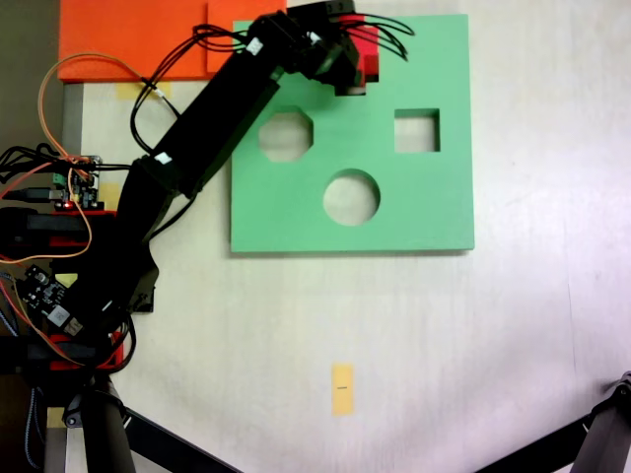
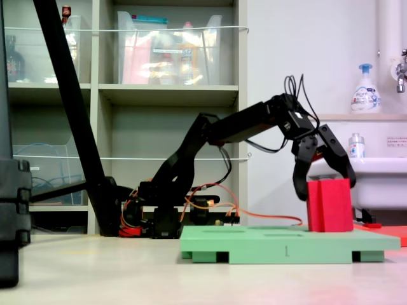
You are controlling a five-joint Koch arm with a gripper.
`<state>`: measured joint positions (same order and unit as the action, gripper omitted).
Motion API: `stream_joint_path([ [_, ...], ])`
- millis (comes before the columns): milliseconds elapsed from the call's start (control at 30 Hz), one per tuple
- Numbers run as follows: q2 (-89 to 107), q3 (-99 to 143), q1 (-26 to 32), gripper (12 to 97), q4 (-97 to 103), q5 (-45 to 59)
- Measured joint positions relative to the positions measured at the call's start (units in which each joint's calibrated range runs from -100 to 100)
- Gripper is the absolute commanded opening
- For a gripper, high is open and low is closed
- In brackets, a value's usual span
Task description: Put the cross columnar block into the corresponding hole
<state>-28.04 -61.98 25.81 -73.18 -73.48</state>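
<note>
The gripper (image 2: 324, 187) hangs with its jaws one on each side of the upper part of the cross columnar block (image 2: 329, 205); in the side-on fixed view the tips look level with the block's top, and whether they touch it cannot be told. The block stands upright directly beneath the gripper, its foot on or in the green foam board (image 2: 280, 244). From above, the red of the block (image 1: 368, 51) shows just beside the gripper (image 1: 347, 67), at the board's top edge, where the arm (image 1: 212, 118) covers most of the corresponding hole (image 1: 355, 91); how deep the block sits in that cutout cannot be made out.

Below the gripper in the top-down fixed view, the green board (image 1: 434, 207) carries three other cutouts: an octagonal one (image 1: 286, 136) under the arm's forearm, a square one (image 1: 416, 131) and a round one (image 1: 351, 197), all showing the table through them.

The pale table (image 1: 444, 335) carries a small yellow tape mark (image 1: 342, 388) well away from the gripper, and an orange sheet (image 1: 128, 39) lies behind the arm's side of the board. The arm's base sits among red and orange wires (image 1: 59, 99). In the side-on fixed view, shelving with clear bins (image 2: 165, 51) stands behind the arm, and past the gripper a soap bottle (image 2: 364, 89) stands on a ledge above a white sink (image 2: 381, 178)
</note>
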Motion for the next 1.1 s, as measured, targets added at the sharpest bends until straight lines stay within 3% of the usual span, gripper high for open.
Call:
stream_joint_path([
  [1100, 1.78, 0.78, 0.05, 47.0, -4.11, 1.03],
])
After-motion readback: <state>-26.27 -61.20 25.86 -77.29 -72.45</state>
